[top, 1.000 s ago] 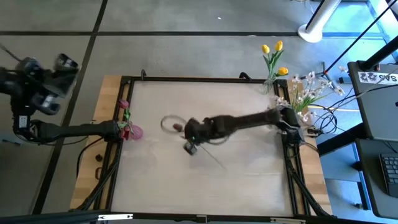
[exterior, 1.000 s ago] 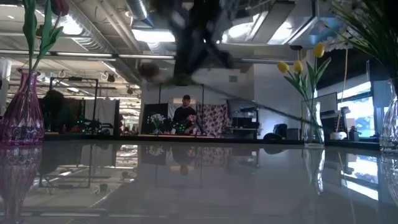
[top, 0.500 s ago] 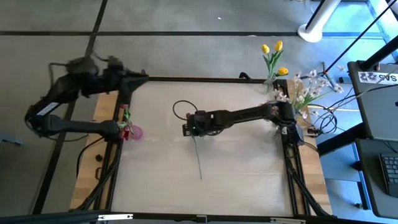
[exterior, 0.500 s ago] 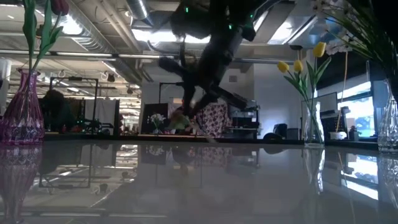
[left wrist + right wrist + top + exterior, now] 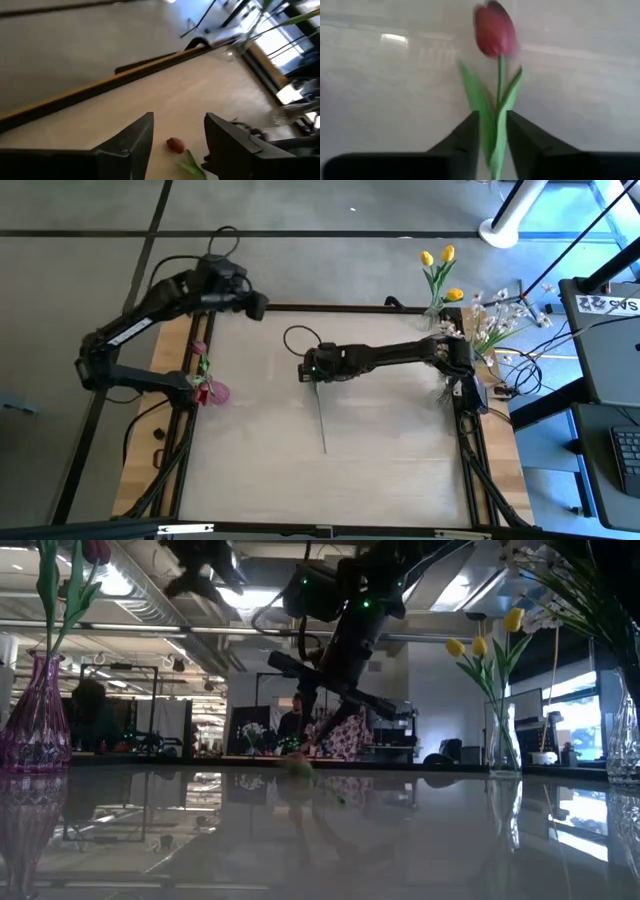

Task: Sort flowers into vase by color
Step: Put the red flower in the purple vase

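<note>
My right gripper [image 5: 313,368] has let go of a dark red tulip [image 5: 493,31] over mid-table. My left gripper [image 5: 255,304] moves with fingers apart near the far edge. Yellow tulips [image 5: 437,260] and white sprays [image 5: 492,325] already sit in vases; this tulip remains for the purple vase [image 5: 212,392].

Two dark jointed arms, looped black cables, green indicator lights.
</note>
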Motion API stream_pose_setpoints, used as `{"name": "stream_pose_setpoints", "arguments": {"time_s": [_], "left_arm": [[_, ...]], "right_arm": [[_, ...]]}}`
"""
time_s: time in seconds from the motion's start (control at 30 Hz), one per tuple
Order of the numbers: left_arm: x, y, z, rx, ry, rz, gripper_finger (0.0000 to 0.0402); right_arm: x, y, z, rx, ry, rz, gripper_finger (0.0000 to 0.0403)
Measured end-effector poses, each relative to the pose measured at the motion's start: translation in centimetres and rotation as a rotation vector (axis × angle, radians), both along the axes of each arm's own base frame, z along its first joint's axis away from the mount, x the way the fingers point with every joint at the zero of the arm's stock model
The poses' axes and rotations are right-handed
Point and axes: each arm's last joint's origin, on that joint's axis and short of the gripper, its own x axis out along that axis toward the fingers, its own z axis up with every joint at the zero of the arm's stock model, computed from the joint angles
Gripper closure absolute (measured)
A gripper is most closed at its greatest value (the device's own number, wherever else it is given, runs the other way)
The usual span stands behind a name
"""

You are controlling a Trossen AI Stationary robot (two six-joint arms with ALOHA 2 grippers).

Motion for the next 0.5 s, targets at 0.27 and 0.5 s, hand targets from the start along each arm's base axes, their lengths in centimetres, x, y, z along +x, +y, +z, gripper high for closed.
{"name": "stream_pose_setpoints", "arguments": {"time_s": [0.27,0.5], "left_arm": [[1.2,3.2,-2.2,-0.106,0.035,0.087,0.0207],[2.0,4.1,-3.9,-0.201,0.079,0.190,0.0206]], "right_arm": [[-0.8,-1.2,8.1,-0.186,-0.143,0.131,0.0163],[-6.9,-0.8,19.9,-0.467,-0.312,0.190,0.0131]]}}
